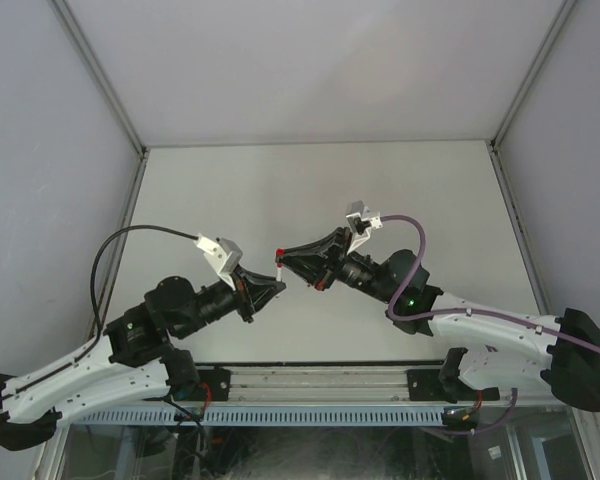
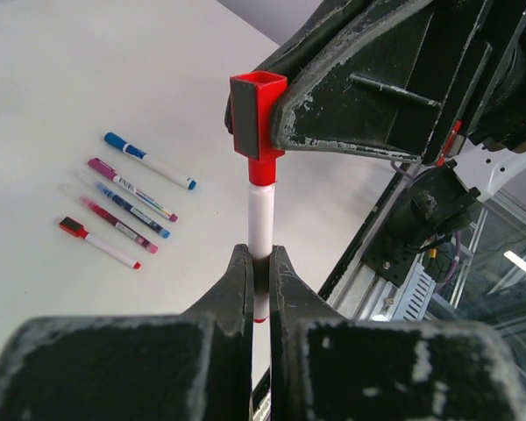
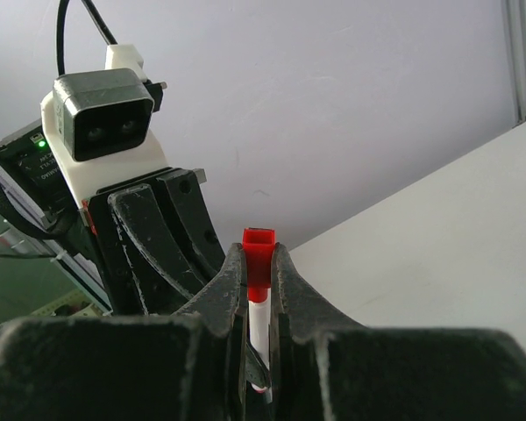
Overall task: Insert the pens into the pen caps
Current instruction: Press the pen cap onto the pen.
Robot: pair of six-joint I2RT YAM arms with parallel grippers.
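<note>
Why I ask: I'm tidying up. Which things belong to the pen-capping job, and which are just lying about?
Job:
- white pen in the left gripper
- red cap in the right gripper
- five pens lying flat

Just there:
- purple cable
- metal rail

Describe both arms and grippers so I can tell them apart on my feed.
Both arms have white links and black joints. The left arm trails a black cable and carries a green light; the right arm carries a purple cable. The left gripper and right gripper have black wedge-shaped fingers, scuffed grey.
</note>
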